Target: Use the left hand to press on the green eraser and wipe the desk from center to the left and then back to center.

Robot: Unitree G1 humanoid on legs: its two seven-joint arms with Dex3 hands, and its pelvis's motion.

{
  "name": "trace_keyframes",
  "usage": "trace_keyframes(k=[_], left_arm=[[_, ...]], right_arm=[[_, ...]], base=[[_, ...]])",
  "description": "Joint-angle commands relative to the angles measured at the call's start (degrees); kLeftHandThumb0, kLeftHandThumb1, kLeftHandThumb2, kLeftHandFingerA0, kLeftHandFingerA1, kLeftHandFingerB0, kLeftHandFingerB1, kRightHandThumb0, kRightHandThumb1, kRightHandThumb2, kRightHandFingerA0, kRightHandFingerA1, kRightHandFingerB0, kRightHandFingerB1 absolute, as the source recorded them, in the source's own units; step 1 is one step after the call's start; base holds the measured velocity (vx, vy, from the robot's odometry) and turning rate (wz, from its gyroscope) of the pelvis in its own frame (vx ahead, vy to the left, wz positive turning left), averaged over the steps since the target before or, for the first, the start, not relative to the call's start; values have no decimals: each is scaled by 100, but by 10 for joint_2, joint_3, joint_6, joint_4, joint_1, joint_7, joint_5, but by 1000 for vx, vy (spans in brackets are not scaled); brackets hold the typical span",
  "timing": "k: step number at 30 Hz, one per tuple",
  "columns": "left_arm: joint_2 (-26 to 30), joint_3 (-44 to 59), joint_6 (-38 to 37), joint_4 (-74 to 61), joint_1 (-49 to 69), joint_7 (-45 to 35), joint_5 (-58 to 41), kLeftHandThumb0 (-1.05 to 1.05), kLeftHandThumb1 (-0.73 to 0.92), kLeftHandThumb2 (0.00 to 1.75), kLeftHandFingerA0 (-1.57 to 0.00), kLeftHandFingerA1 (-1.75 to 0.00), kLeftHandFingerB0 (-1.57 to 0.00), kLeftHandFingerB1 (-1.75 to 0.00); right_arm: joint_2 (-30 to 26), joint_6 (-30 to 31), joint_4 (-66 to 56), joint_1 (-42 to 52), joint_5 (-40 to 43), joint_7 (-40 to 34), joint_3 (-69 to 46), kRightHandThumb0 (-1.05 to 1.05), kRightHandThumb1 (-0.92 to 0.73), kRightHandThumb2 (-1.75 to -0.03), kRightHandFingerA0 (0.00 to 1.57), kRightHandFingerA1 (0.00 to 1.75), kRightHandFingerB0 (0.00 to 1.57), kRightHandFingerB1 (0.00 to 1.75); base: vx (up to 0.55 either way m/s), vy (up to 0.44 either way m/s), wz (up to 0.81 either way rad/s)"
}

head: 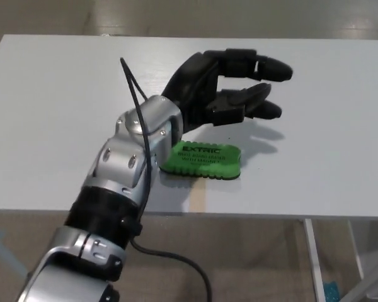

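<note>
Eraser (202,160), green, lies flat near the white desk's (315,163) near edge, its left end hidden behind the silver wrist. Above and beyond it, left hand (223,88) hangs empty, fingers (264,67) apart. Printing below "EXTRIC" is unreadable.

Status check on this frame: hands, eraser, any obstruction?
Left hand open, raised above desk, off the eraser. Right hand not in view. Flat green eraser with black lettering lies free on white desk. No obstruction visible.

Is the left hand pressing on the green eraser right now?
No, the left hand is raised above the desk, its fingers apart, and the green eraser lies uncovered below.
</note>
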Motion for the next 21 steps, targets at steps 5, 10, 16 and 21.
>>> trace_keyframes(k=[5,10,16,21], left_arm=[[-9,44,-33,119,-6,115,54,-22,82,68,-100,-49,-96,-54],[3,52,-52,161,-4,118,70,-22,82,68,-100,-49,-96,-53],[12,62,-66,192,-5,127,79,-23,83,67,-98,-48,-96,-52],[10,63,-79,203,-6,125,87,-23,83,67,-98,-48,-96,-52]], right_arm=[[-5,-21,-2,17,18,27,-4,-47,-64,-91,59,62,37,49],[-4,-18,-4,21,16,24,-4,-47,-64,-92,59,62,37,49],[-2,-27,2,22,19,27,-6,-47,-64,-92,60,63,37,49],[4,-32,3,21,27,29,-10,-46,-63,-92,60,63,37,49]], base=[[0,0,0],[0,0,0],[0,0,0],[0,0,0]])
